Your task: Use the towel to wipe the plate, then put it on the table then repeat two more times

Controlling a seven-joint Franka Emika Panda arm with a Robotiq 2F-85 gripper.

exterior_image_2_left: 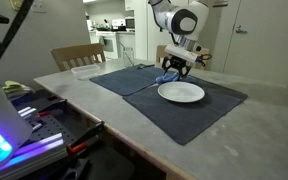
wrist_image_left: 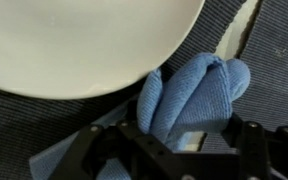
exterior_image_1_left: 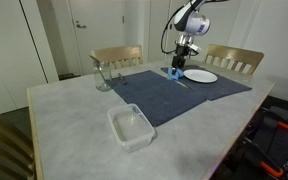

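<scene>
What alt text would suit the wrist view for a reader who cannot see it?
A bunched light-blue towel sits between the fingers of the gripper on a dark-blue mat, beside the rim of a white plate filling the upper left. A sliver of pale table shows at upper right.

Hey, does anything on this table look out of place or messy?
Only the towel: it is bunched into a lump instead of lying flat, on the dark-blue mat right beside the plate rim, with the gripper straddling it. Nothing looks spilled or broken.
</scene>
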